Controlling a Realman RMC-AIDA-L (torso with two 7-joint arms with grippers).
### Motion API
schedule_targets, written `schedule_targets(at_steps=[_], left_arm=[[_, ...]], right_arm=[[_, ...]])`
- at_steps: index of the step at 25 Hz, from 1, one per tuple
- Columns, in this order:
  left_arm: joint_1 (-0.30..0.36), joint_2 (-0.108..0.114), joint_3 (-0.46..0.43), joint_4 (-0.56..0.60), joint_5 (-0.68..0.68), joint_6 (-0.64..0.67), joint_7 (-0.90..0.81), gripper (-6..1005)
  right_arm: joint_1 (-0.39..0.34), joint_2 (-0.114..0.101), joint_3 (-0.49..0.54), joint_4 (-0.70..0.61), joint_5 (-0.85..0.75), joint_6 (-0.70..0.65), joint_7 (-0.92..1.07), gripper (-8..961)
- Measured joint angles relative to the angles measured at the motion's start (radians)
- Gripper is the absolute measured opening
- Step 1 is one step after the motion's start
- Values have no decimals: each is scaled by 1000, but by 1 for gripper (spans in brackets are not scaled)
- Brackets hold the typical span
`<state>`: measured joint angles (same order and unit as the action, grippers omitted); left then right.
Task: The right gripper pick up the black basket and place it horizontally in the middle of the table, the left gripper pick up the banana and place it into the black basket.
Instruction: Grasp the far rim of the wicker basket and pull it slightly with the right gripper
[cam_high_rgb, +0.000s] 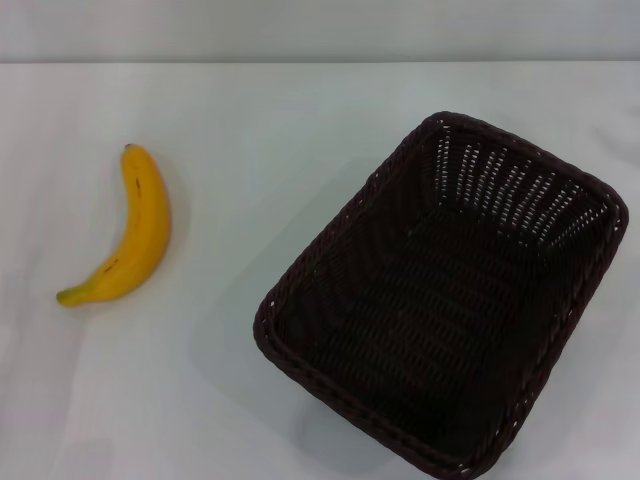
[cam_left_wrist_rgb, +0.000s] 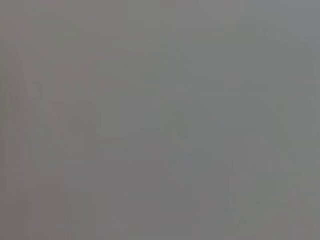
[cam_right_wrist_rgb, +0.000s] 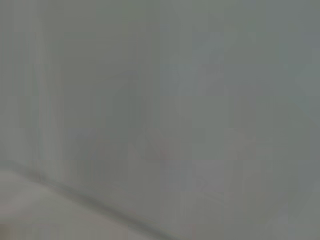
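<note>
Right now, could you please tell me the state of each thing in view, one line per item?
black basket: upright, empty, sitting at an angle on the right side of the table, not yet moved to the middle.
banana: lying flat on the left side of the table, well apart from the basket, untouched.
table: white, bearing only the basket and the banana.
left gripper: not in view.
right gripper: not in view.

Only two things sit on the table (cam_high_rgb: 300, 120) in my head view: the banana (cam_high_rgb: 138, 235) on my left and the black basket (cam_high_rgb: 445, 300) on my right, set at an angle. They're well apart, w/ a wide bare strip btwn them and bare top behind both. Basket's open on top, nothing inside; its walls block side entry.
</note>
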<state>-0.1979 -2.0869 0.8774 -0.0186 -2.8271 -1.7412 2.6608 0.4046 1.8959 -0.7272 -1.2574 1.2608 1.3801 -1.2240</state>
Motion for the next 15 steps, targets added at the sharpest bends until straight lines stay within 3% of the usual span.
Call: schedule_targets(at_steps=[4, 8, 11, 15], left_arm=[[-2, 0, 0, 0, 7, -3, -3, 878], [-15, 2, 1, 6, 33, -13, -13, 877], [-14, 4, 2, 11, 70, -22, -22, 876], [-4, 4, 2, 11, 75, -30, -29, 875]], right_arm=[[197, -67, -1, -28, -258, 224, 245, 667], [322, -90, -6, -11, -403, 375, 323, 670], [433, -76, -54, 26, -543, 454, 357, 673], [544, -33, -136, 99, -673, 463, 391, 672]])
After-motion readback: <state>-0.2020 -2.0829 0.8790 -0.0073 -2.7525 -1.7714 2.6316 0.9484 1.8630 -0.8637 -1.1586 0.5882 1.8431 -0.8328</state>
